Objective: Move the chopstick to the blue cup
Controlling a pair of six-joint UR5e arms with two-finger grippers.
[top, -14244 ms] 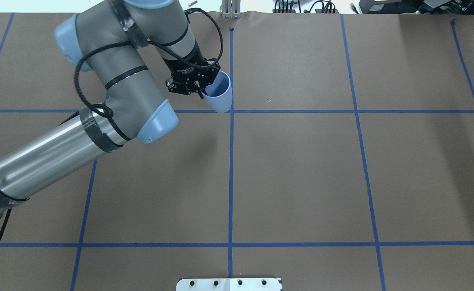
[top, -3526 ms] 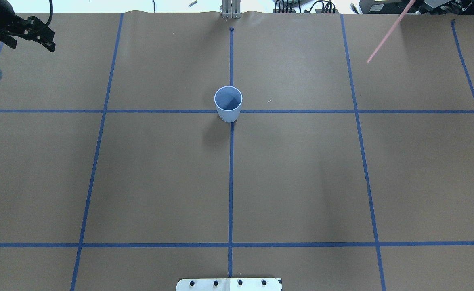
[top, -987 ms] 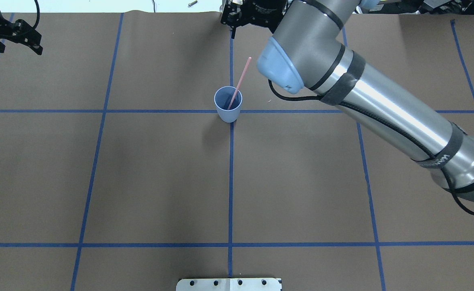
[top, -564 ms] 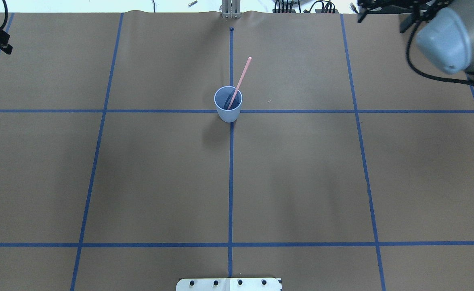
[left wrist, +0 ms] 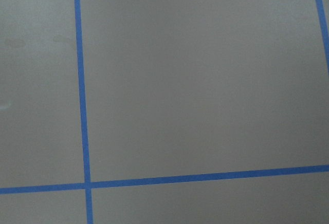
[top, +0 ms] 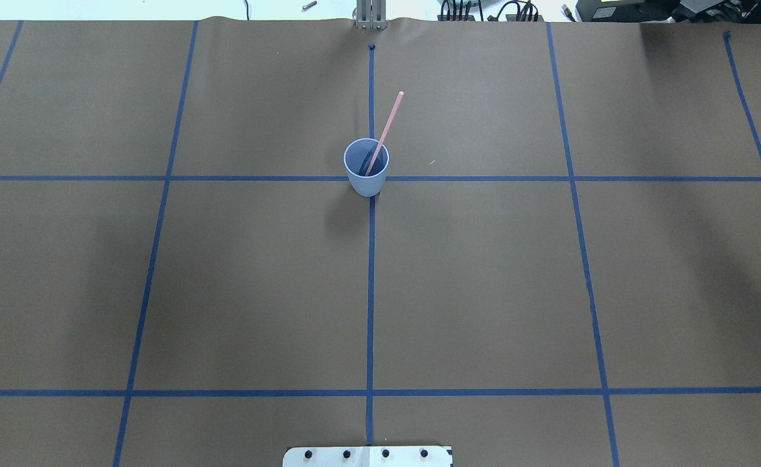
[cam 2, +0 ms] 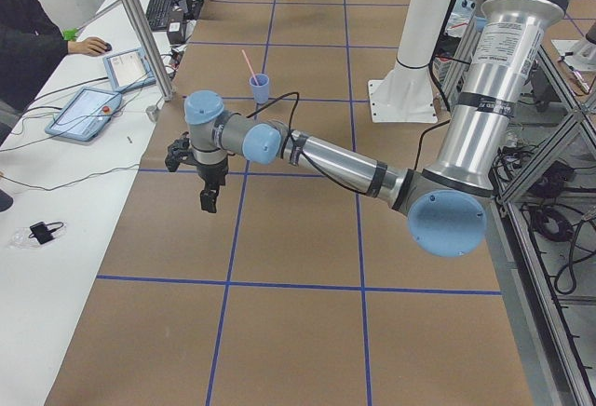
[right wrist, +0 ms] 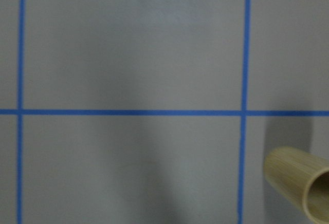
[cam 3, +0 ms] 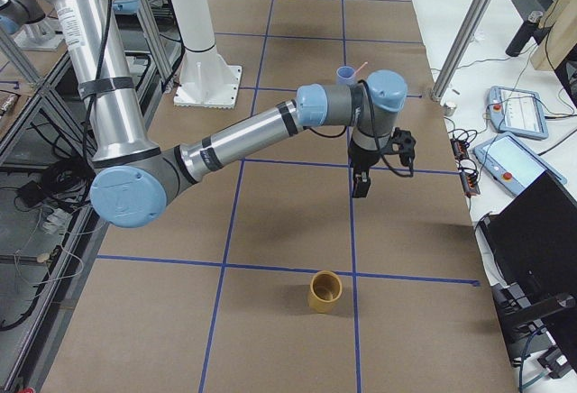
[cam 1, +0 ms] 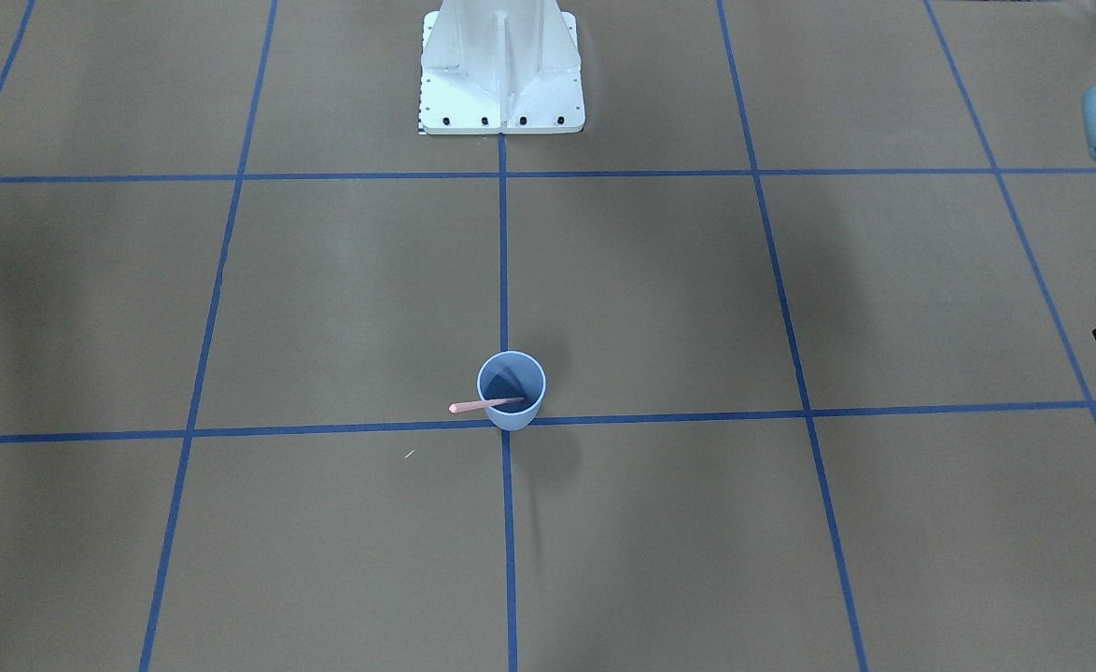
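Observation:
The blue cup (top: 366, 170) stands upright at the crossing of two blue tape lines in the far middle of the table. The pink chopstick (top: 387, 123) stands in it, leaning away from the robot and a little to its right, its upper end well above the rim. Both also show in the front view, cup (cam 1: 512, 411) and chopstick (cam 1: 470, 407). My left gripper (cam 2: 208, 199) hangs over the table far to the left of the cup. My right gripper (cam 3: 360, 186) hangs far to its right. Both are open. Neither holds anything.
A tan bamboo cup (cam 3: 325, 291) stands on the table's right part, also at the right wrist view's lower right (right wrist: 303, 183). The robot's white base (cam 1: 501, 70) is at the near edge. Operators' tablets (cam 2: 88, 111) lie on the white side table.
The left arm set the cup down and drew back left. The right arm brought the chopstick, left it in the cup and drew back right. Both arms are now out of the overhead view.

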